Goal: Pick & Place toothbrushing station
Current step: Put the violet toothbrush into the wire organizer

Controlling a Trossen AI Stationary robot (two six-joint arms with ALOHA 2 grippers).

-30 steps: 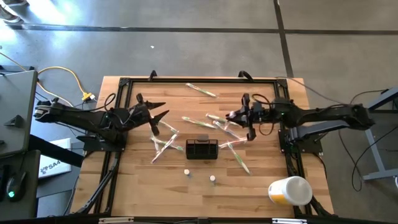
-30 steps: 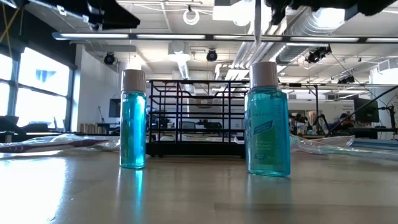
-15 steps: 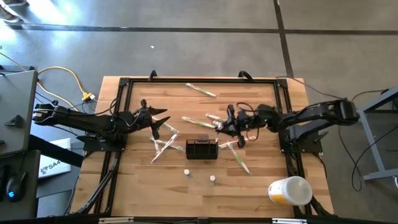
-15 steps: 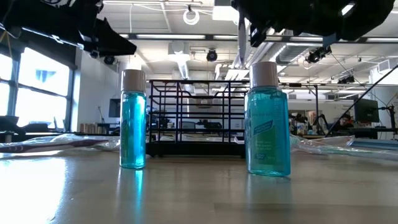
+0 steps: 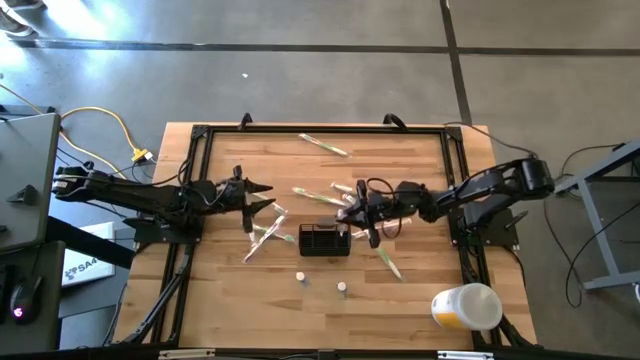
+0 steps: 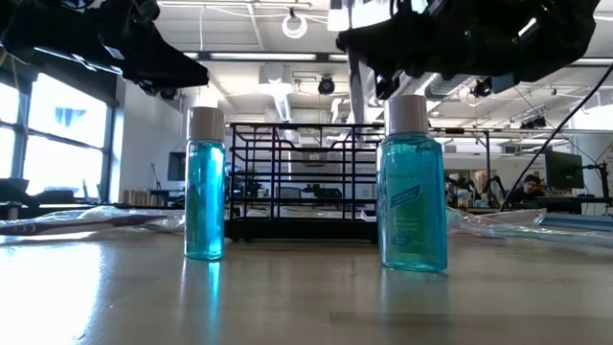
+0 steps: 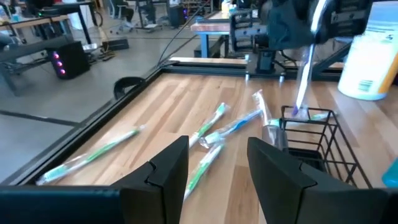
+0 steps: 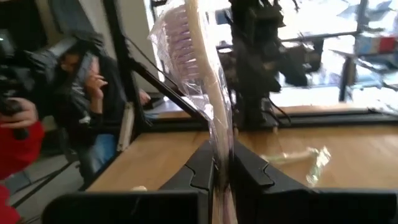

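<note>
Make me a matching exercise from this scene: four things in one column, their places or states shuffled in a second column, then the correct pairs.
Things:
1. right gripper
2. left gripper
3. black wire caddy
4. white-and-yellow cup

Places or states:
A. lying on its side at the table's near right corner
B. open, holding nothing, over the table's left part
C. shut on a wrapped toothbrush above the caddy
D. standing mid-table behind two blue bottles

Pairs: 1-C, 2-B, 3-D, 4-A

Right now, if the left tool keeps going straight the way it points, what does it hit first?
Probably the right gripper, holding a wrapped toothbrush ahead of the open left tool; the black caddy sits off to one side. Depth is uncertain.
</note>
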